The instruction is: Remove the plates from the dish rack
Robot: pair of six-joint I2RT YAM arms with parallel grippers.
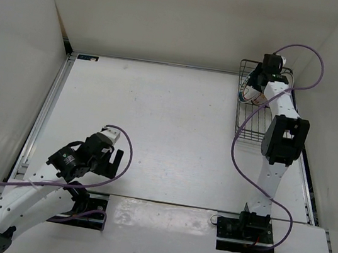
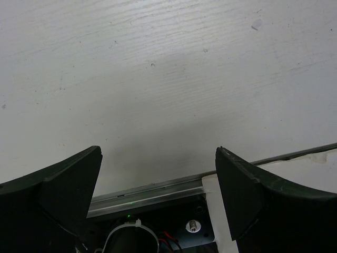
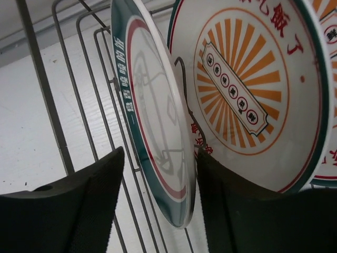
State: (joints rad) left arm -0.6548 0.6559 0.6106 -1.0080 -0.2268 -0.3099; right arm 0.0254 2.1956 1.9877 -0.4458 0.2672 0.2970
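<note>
The black wire dish rack (image 1: pixel 251 116) stands at the far right of the table. In the right wrist view its tines (image 3: pixel 79 100) hold the plates upright: a plate with a green-and-red rim ring (image 3: pixel 158 132), an orange sunburst plate (image 3: pixel 247 89) behind it, and the edge of a third plate (image 3: pixel 330 37). My right gripper (image 3: pixel 160 179) is open inside the rack (image 1: pixel 263 74), one finger on each side of the green-rimmed plate's lower edge. The right finger sits close against it and the left finger stands apart. My left gripper (image 1: pixel 112 159) is open and empty over the near left table (image 2: pixel 158 174).
White walls enclose the table on three sides, and the rack stands close to the right wall. A metal rail (image 2: pixel 147 190) and the left arm's base hardware lie under the left gripper. A purple cable (image 1: pixel 307 55) loops above the right arm.
</note>
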